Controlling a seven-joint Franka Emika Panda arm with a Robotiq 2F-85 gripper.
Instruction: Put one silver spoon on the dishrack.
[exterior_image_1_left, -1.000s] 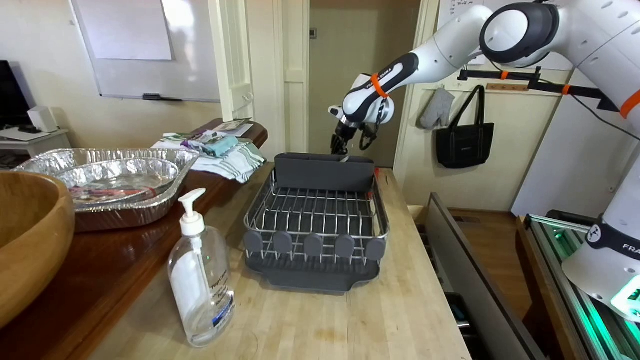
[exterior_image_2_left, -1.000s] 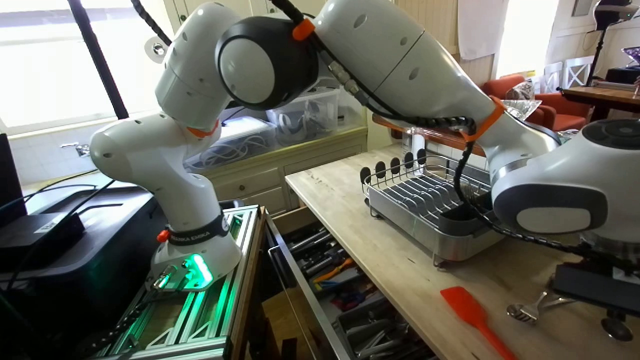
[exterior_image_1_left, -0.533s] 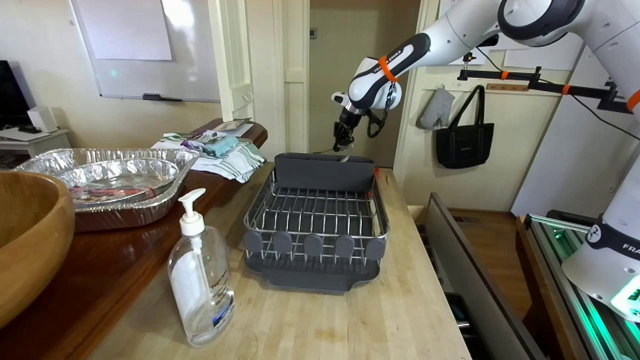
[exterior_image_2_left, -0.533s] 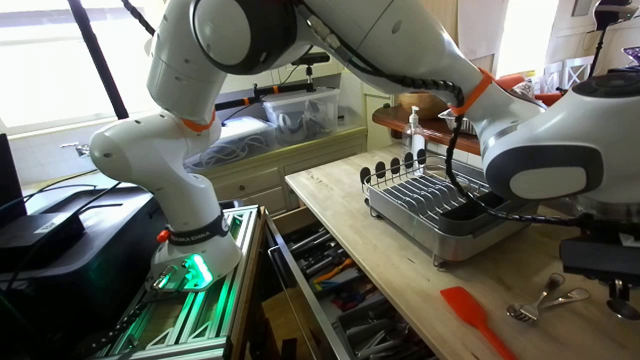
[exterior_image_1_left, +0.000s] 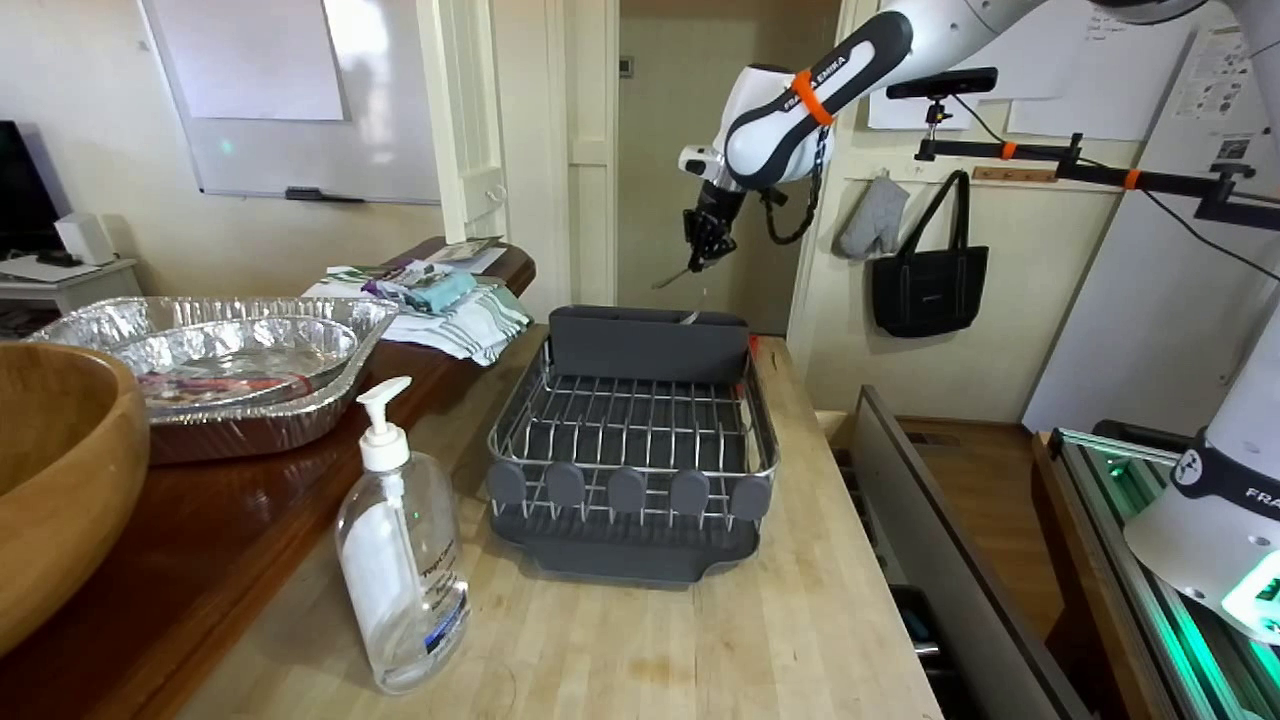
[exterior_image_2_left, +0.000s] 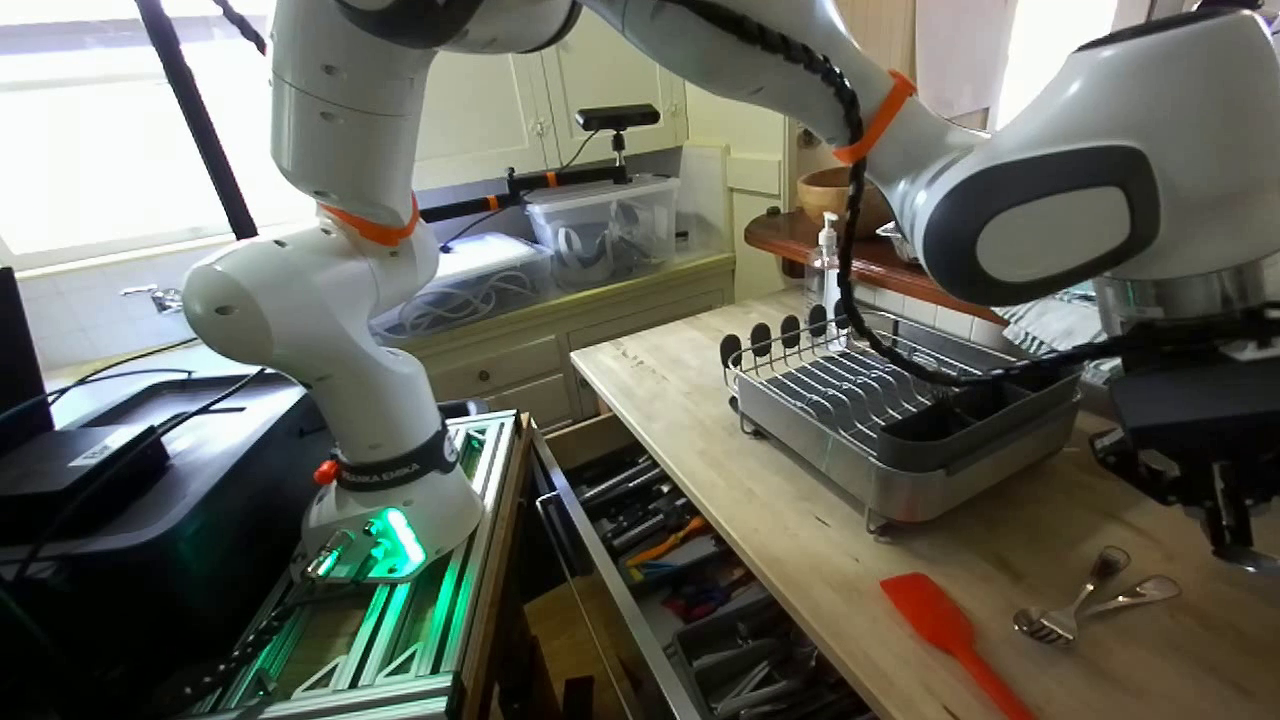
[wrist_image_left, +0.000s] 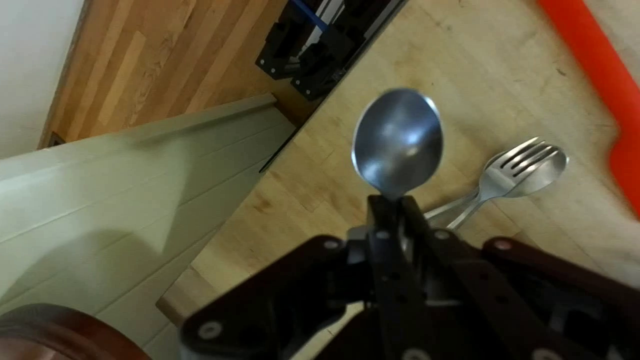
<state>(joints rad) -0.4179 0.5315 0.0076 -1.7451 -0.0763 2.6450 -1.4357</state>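
The jaws are clamped on the silver spoon (wrist_image_left: 397, 142), its smooth oval bowl jutting past their tips. Below them, a shiny tined fork (wrist_image_left: 494, 182) overlaps another spoon (wrist_image_left: 546, 173) on the wood-grained table (wrist_image_left: 305, 195). The wire-ribbed dishrack (exterior_image_2_left: 820, 453) stands apart from the jaws.

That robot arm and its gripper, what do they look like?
The arm is mostly white, with smooth, rounded segments and dark grey panels. Orange straps circle it; a black braided cable runs alongside. A dark band near the base carries lettering ending in EMIKA, above a green light. The gripper is black and angular, with jointed parts and round metal screw heads.
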